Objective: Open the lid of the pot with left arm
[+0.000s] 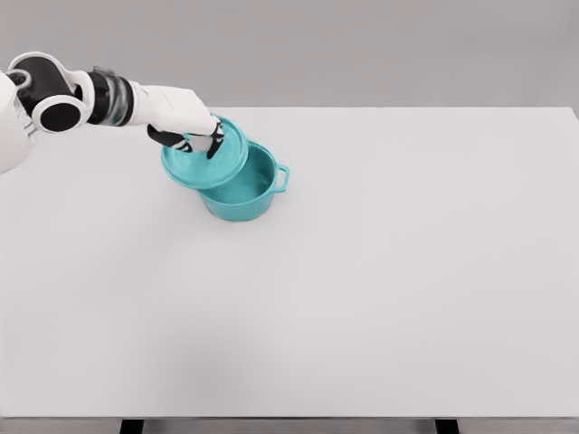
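Gripping one teal lid (206, 161), the left hand (192, 134) holds it tilted over one open pot (242, 192).

Left arm outstretched from the left, left hand (194, 136) clenched (fingers curled downward).

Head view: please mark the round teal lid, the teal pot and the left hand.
Round teal lid (206, 163), head view, its top surface.
Teal pot (237, 206), head view, its outer wall.
Left hand (188, 127), head view, middle of the hand.

One pot (242, 192); one lid (206, 158); one desk (362, 289). One arm (99, 98) shows, with one hand (188, 127).
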